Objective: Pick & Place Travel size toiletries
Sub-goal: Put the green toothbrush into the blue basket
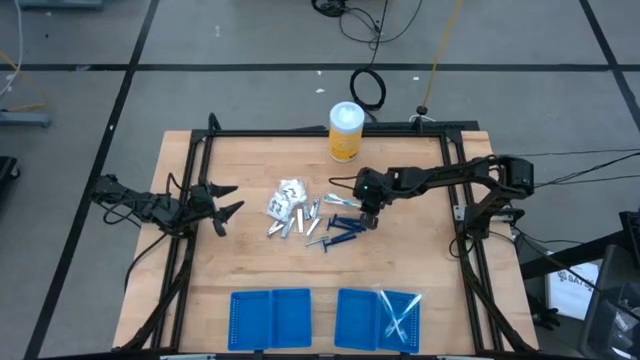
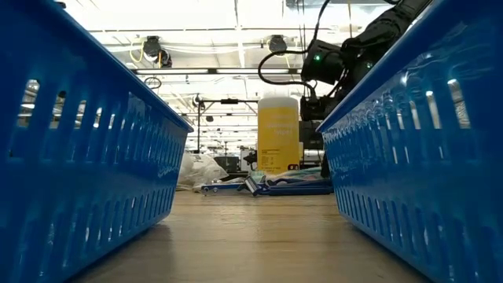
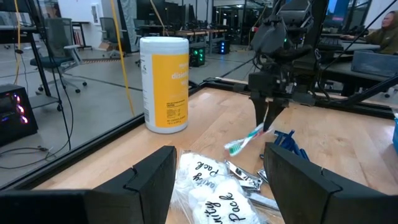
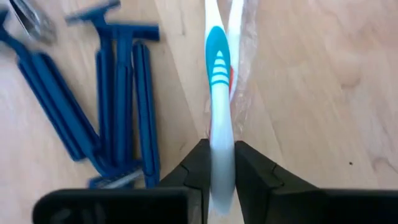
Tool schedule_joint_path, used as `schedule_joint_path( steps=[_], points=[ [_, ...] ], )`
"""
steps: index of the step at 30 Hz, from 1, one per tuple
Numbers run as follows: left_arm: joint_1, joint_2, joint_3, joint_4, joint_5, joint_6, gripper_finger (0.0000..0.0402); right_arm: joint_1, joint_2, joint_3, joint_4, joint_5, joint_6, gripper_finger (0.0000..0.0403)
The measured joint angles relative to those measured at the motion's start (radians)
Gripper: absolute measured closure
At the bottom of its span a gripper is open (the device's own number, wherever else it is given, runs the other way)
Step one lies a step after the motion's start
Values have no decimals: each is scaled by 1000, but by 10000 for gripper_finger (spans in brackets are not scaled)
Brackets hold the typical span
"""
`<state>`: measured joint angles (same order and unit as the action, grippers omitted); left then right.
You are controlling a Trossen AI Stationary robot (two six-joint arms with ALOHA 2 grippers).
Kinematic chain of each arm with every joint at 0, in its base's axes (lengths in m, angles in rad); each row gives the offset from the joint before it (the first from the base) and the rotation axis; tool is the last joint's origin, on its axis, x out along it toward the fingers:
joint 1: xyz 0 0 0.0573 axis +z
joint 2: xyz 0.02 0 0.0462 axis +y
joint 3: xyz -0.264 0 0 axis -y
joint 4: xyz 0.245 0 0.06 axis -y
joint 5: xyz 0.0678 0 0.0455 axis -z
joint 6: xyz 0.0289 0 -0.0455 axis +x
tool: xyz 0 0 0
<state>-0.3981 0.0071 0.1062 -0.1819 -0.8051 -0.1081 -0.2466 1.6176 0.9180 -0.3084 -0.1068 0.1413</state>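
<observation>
- The right hand (image 4: 217, 171) pinches a wrapped toothbrush (image 4: 219, 93) by its handle, over the middle of the surface (image 1: 250, 265), just beside the dark blue razors (image 1: 340, 228).
- The brush's long axis runs straight out ahead of the fingers; in the left wrist view it hangs tilted, head (image 3: 235, 147) low and just off the surface.
- The right-hand blue tray (image 1: 355, 320), at the near edge and already holding brushes, lies well apart from the pinching hand; I judge it the destination.
- The left hand (image 1: 222, 203) waits spread at the left edge, near the white packets (image 1: 288, 193).
- Hidden: the low view is mostly blocked by tray walls; the pile's smaller items cannot be told apart.
</observation>
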Motion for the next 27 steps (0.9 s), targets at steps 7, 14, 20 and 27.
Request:
schedule_joint_path(
  steps=[7,14,20,27],
  points=[
    [0,0,0,0,0,0,163,0,-16,0,13,2,74,333],
    [0,0,0,0,0,0,163,0,-16,0,26,55,40,320],
    [0,0,0,0,0,0,162,0,-16,0,85,54,1,329],
    [0,0,0,0,0,0,162,0,-15,0,165,54,-105,327]
  ],
)
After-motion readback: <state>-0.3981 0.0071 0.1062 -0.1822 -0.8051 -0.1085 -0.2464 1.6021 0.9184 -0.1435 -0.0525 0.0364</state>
